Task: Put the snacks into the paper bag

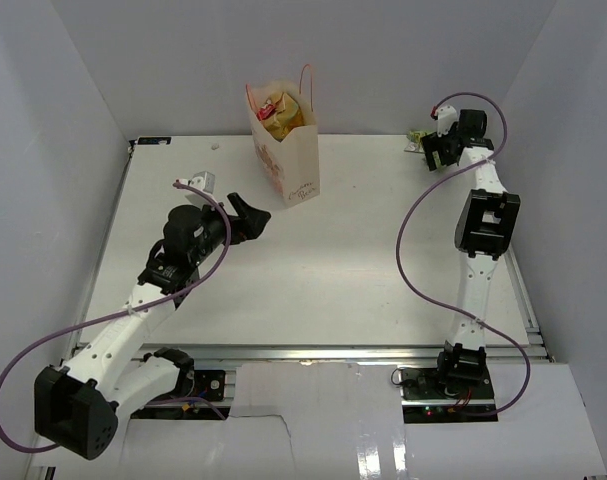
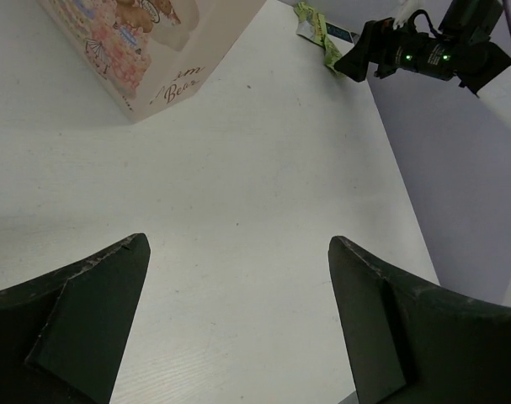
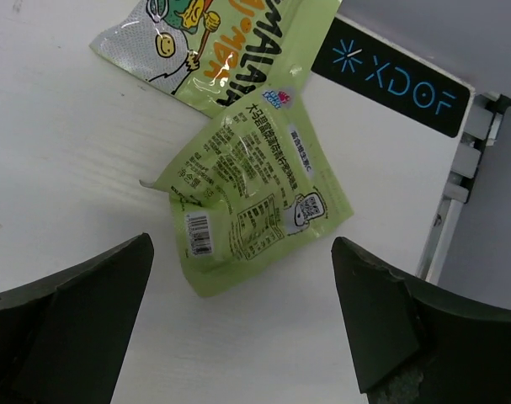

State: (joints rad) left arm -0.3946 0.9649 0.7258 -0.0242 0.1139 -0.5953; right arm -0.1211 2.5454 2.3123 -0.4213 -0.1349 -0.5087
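Observation:
The cream paper bag (image 1: 286, 150) with red-orange handles stands upright at the back centre, with yellow snacks (image 1: 281, 112) showing in its open top; its printed side shows in the left wrist view (image 2: 146, 50). My left gripper (image 1: 251, 216) is open and empty, just below and left of the bag. My right gripper (image 1: 429, 150) is open at the far right corner, just short of a light green packet (image 3: 251, 198) that lies flat on the table. A second light green packet with orange print (image 3: 217, 46) lies beyond it. The packets show small in the top view (image 1: 416, 137) and the left wrist view (image 2: 318, 32).
White walls close in the table (image 1: 313, 280) on three sides. The table's right edge and a black label strip (image 3: 394, 76) run right beside the green packets. A small grey-white item (image 1: 201, 182) lies beyond the left arm.

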